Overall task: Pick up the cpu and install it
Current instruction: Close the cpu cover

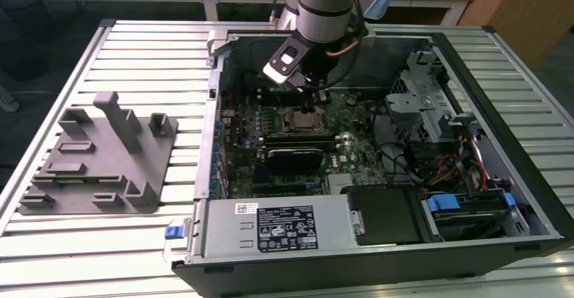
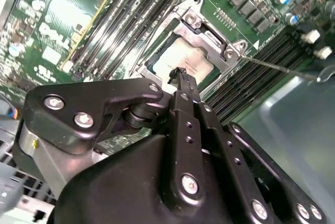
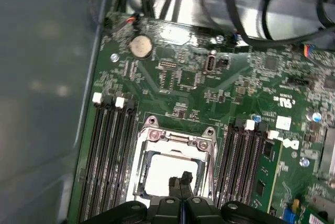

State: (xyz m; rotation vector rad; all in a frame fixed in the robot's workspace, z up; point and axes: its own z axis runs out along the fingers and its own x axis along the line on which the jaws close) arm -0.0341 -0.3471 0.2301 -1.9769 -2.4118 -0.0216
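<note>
**Cpu down in the socket, claw pinched narrow**

The cpu (image 2: 184, 56) is seen lying inside the socket's metal frame (image 2: 209, 31), within the open computer case (image 1: 359, 271). The gripper (image 2: 179, 73) is held right over it, fingers pressed together. A grey tray (image 1: 90, 170) is seen beside the case.

The grey arm (image 1: 324, 5) stands nearly upright in the exterior view, with its wrist (image 1: 289, 62) tilted toward that view's left. In the second wrist view the black end effector (image 2: 180, 73) points downward, its two slim fingers (image 2: 188, 111) pressed together, tips meeting.
</note>
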